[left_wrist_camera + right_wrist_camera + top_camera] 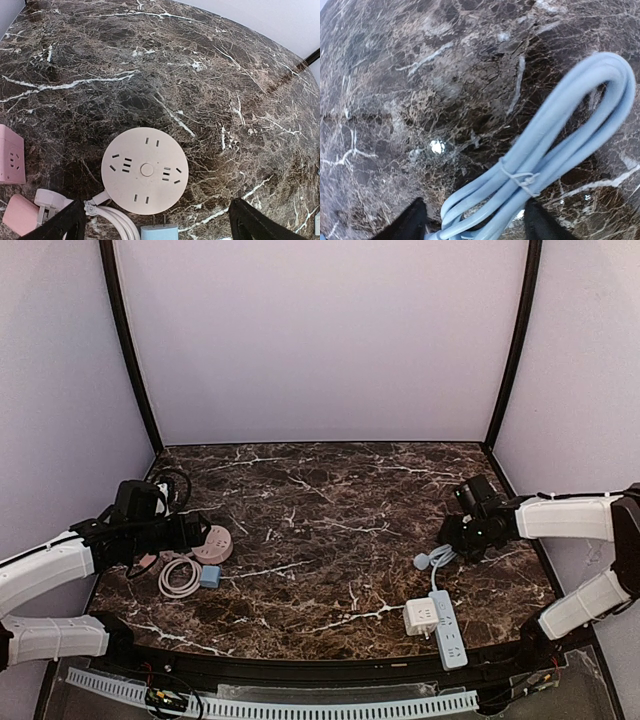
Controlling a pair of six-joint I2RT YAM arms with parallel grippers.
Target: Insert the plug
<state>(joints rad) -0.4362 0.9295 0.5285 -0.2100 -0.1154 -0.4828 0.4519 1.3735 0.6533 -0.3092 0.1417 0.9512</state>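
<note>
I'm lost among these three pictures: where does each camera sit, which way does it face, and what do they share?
Top external: above and behind the arms, looking down on the marble table; both arms show.
Left wrist: on the left arm, facing down at the round power socket; its fingers show.
Right wrist: on the right arm, facing down at the bundled blue cable; its fingers show.
Shared: the top view also shows the round power socket.

You're looking at a bench (210, 65) of dark veined marble, polished enough to throw glints. The round socket (145, 170) is smooth matt plastic; the blue cable (570, 125) looks rubbery, softly sheened.
</note>
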